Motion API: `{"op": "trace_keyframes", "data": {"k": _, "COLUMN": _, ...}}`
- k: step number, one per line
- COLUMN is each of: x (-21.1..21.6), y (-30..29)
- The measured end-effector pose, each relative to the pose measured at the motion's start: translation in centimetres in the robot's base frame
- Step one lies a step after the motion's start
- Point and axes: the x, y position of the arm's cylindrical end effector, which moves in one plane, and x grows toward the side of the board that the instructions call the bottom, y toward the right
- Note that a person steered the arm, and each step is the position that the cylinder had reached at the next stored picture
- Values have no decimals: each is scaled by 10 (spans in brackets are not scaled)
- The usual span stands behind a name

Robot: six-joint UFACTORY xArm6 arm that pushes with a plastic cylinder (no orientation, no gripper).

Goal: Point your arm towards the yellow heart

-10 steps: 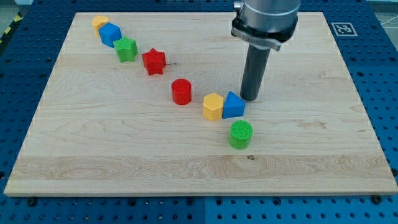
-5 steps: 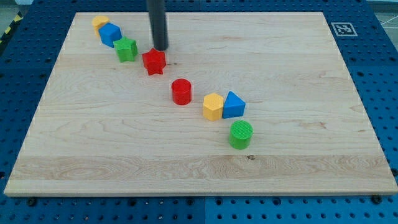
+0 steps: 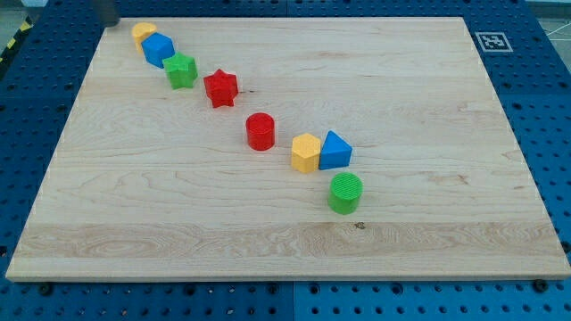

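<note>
The yellow heart lies near the board's top left corner, touching a blue block just below and to its right. Only a short dark piece of my rod shows at the view's top left; my tip is at the board's top left edge, a little to the left of the yellow heart and apart from it.
A diagonal row of blocks runs down to the right: green star, red star, red cylinder, yellow hexagon, blue triangle, green cylinder. A marker tag sits at the board's top right.
My rod has swept from beside the blue triangle, past the red star, to the board's top left corner next to the yellow heart. No block has moved.
</note>
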Motion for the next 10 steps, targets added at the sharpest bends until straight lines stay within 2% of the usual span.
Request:
{"op": "trace_keyframes", "data": {"k": 2, "x": 48, "y": 0}}
{"op": "trace_keyframes", "data": {"k": 3, "x": 11, "y": 7}}
{"op": "trace_keyframes", "data": {"k": 4, "x": 0, "y": 33}}
{"op": "trace_keyframes", "data": {"k": 5, "x": 1, "y": 35}}
{"op": "trace_keyframes", "data": {"k": 6, "x": 7, "y": 75}}
{"op": "trace_keyframes", "data": {"k": 8, "x": 10, "y": 58}}
{"op": "trace_keyframes", "data": {"k": 9, "x": 39, "y": 39}}
{"op": "trace_keyframes", "data": {"k": 10, "x": 98, "y": 27}}
